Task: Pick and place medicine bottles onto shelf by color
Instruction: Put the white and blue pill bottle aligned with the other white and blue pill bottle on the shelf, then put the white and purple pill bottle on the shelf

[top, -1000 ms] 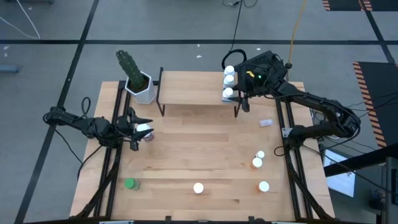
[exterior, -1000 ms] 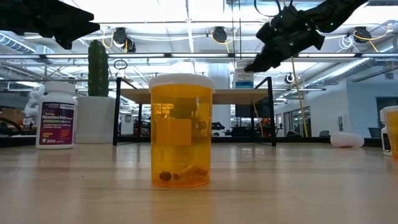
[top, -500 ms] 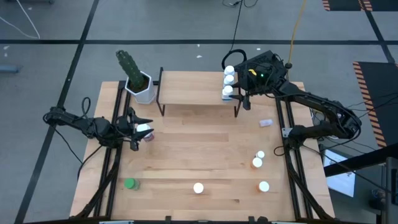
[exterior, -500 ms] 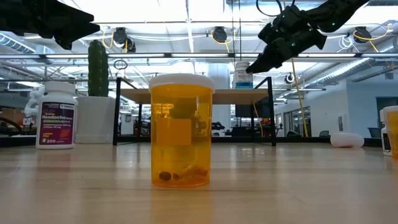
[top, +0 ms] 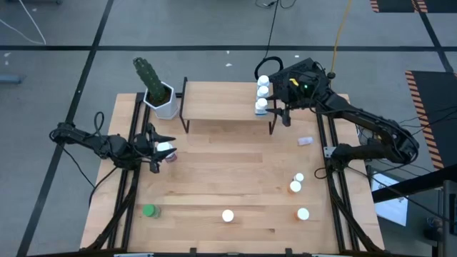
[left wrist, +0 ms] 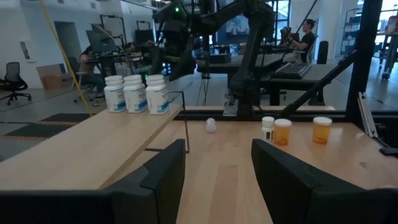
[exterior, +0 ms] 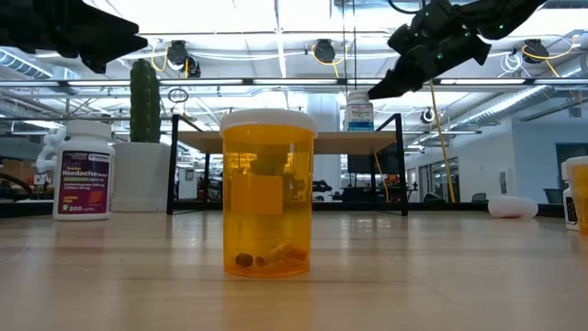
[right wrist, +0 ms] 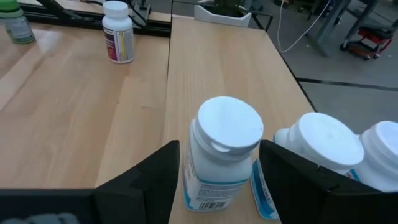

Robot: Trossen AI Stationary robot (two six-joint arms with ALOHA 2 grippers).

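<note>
You had the right gripper (right wrist: 214,180) spread above a white-capped bottle (right wrist: 224,155) standing at the shelf's (top: 221,100) right end; your best move was a straight lift, sparing its two neighbours (top: 263,86). The bottle sat between the open fingers, untouched. The left gripper (top: 158,148), fingers parted, waited at the table's left edge.

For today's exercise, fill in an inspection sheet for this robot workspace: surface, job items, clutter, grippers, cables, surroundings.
Surface: wooden table, bare in the middle.
Job items: three white-capped bottles on the shelf at its right end; other bottles scattered on the table.
Clutter: potted cactus beside the shelf.
Grippers: right gripper open above the shelf bottles; left gripper open at the table's left edge.
Cables: yellow cable hanging down behind the table.
Surroundings: a person seated at a desk.
</note>
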